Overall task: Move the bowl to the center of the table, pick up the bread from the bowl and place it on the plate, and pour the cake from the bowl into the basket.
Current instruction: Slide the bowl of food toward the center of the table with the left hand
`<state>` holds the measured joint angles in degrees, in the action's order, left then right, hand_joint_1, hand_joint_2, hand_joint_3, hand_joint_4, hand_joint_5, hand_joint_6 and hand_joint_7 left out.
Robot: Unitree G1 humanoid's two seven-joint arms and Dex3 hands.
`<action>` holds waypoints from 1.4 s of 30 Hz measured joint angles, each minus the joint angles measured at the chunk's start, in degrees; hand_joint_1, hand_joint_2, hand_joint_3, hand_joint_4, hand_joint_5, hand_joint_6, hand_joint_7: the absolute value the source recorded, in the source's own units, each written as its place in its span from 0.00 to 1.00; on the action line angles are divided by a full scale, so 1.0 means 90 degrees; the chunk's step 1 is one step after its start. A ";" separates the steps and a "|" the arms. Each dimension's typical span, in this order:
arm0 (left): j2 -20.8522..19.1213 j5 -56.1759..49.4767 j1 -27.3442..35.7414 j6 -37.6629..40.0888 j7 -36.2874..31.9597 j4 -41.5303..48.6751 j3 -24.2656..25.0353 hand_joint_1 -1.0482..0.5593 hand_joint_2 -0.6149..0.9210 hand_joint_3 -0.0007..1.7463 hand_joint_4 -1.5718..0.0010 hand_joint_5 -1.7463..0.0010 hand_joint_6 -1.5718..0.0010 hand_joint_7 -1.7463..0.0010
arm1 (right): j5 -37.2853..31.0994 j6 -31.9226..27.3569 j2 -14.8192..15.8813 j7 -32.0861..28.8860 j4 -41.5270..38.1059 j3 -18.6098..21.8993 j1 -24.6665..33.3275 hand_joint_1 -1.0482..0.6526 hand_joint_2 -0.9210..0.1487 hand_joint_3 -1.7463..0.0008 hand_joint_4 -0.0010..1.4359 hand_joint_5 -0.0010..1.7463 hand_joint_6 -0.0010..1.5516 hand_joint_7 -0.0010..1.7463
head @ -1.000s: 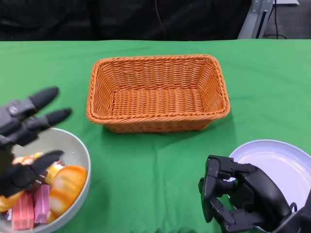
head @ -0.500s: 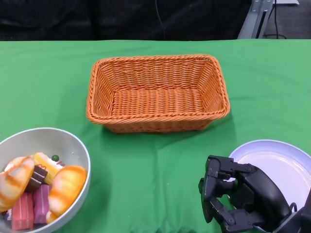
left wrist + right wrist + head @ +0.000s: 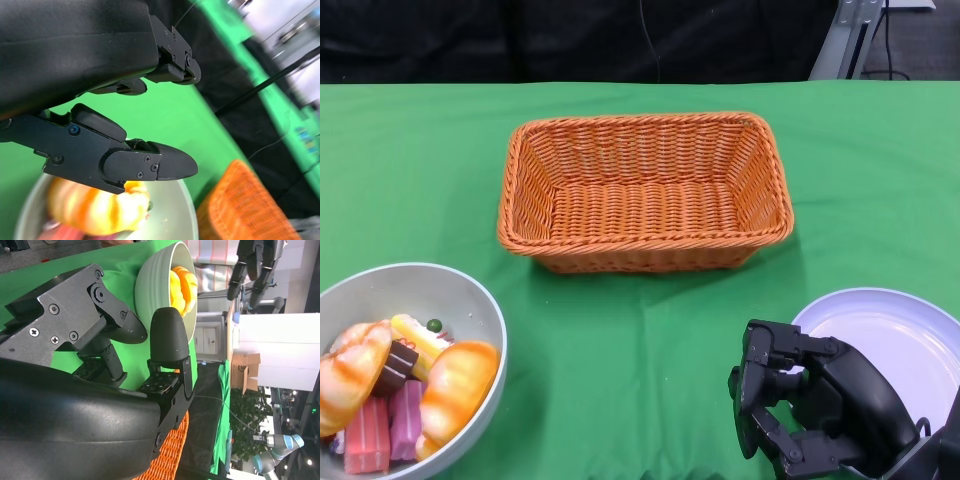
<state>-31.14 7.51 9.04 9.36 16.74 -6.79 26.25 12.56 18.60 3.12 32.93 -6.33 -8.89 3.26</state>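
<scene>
The grey bowl (image 3: 470, 290) sits at the table's front left edge. It holds two glazed bread rolls (image 3: 458, 390) and several cake pieces, among them pink slices (image 3: 370, 435). The orange wicker basket (image 3: 642, 190) stands empty at mid-table. A white plate (image 3: 900, 340) lies empty at the front right. My right hand (image 3: 810, 410) rests beside the plate's left rim, fingers curled in on nothing. My left hand (image 3: 130, 125) is outside the head view; the left wrist view shows it hovering over the bowl (image 3: 170, 215) and a bread roll (image 3: 95, 212), fingers apart and holding nothing.
Green cloth covers the table, with a bare stretch between the bowl and the plate. The right wrist view shows the bowl (image 3: 155, 275) far across the cloth, with my raised left hand (image 3: 255, 265) beyond it. A dark backdrop runs behind the table.
My left hand, over the bowl a second ago, has drawn back out of the head view, uncovering the bowl's contents. Bowl, basket, plate and right hand have not moved.
</scene>
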 measured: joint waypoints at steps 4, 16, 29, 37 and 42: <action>-0.0079 -0.0192 0.0042 0.0185 0.0046 -0.0001 -0.0156 0.27 1.00 0.27 0.84 1.00 0.84 1.00 | 0.0001 0.0036 -0.0006 0.0011 -0.0065 0.0000 -0.0008 0.57 0.36 0.30 0.55 1.00 0.42 0.88; -0.0739 -0.0341 0.0027 0.1519 0.0945 0.0254 -0.0752 0.25 1.00 0.31 0.92 1.00 0.93 1.00 | -0.0006 0.0039 -0.0010 0.0000 -0.0066 -0.0001 -0.0009 0.56 0.37 0.30 0.55 1.00 0.42 0.88; -0.1058 -0.0014 -0.0075 0.2698 0.1708 -0.0373 -0.0965 0.26 1.00 0.31 0.90 0.99 0.94 1.00 | -0.0006 0.0034 -0.0012 -0.0011 -0.0060 -0.0006 -0.0008 0.57 0.37 0.29 0.55 1.00 0.42 0.88; -0.1058 0.0336 -0.0113 0.3054 0.1848 -0.0658 -0.0929 0.28 1.00 0.30 0.89 0.98 0.93 1.00 | -0.0004 0.0040 -0.0016 0.0004 -0.0063 -0.0008 -0.0008 0.57 0.36 0.30 0.56 1.00 0.42 0.88; -0.1059 0.0373 -0.0076 0.3073 0.1856 -0.0938 -0.0916 0.29 1.00 0.30 0.83 0.96 0.92 0.99 | -0.0004 0.0071 -0.0028 0.0006 -0.0071 -0.0009 -0.0008 0.57 0.36 0.31 0.56 1.00 0.42 0.88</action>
<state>-40.67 10.86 8.36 37.02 33.44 -15.23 18.01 12.52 19.23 2.87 32.98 -6.97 -8.97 3.18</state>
